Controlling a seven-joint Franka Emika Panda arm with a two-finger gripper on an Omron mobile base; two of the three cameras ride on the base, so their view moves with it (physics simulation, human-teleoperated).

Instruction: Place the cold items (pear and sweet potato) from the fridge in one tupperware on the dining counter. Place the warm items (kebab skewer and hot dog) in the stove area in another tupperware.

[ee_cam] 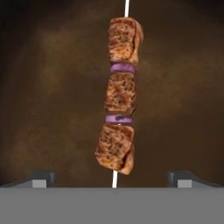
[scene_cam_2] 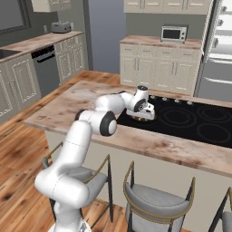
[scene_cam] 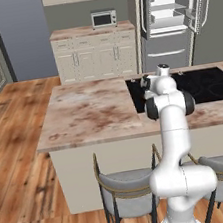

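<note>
Hovering directly above the kebab skewer [ee_cam: 119,98], a thin pale stick carrying three browned meat cubes separated by two purple onion rings, the two-finger gripper [ee_cam: 112,178] has its jaws spread wide apart, one dark fingertip on each side of the food and neither touching it. The skewer lies on a dark brown surface and runs lengthwise between the fingertips in the hand view. In the right base view, the white arm reaches over the marbled pink-brown stone counter [scene_cam_2: 72,106] to the near left corner of the black glass cooktop [scene_cam_2: 195,122], with the gripper pointing down over a small brown item there. Grey cushioned stools with brass frames [scene_cam_2: 156,199] stand along the counter's near side.
</note>
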